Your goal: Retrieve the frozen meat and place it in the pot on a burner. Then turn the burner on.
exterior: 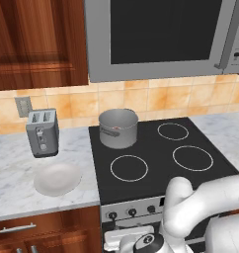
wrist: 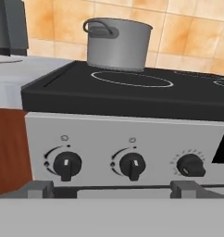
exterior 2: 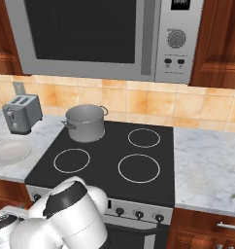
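Pot (exterior: pixel 118 128) sits on the back-left burner of the stove (exterior: pixel 156 148), grey, no lid, handle toward the front-left; from what shows of its inside, there is something reddish in it, the meat. Meat shows only as that reddish bit, so my read is the task is partly done: meat retrieved and in the pot, burner not yet turned on.

Toaster (exterior: pixel 42 132) stands on the table left of the stove, and a white plate (exterior: pixel 57 178) lies in front of the toaster, nothing on it. Microwave (exterior: pixel 163 34) hangs above the stove.

Arm is folded low in front of the stove, below the knob row. Hand is down there too, facing the stove front; its fingers are spread fully apart and nothing is between them. Hand view looks straight at the knobs (wrist: pixel 67 165), with the pot up behind the front-left burner ring (wrist: pixel 131 78).

Left to do, as I judge it: find the meat (probably stored somewhere away from the stove), grab it, bring it over, drop it in the pot, then twist the knob that matches the back-left burner. Which knob that is I cannot tell.
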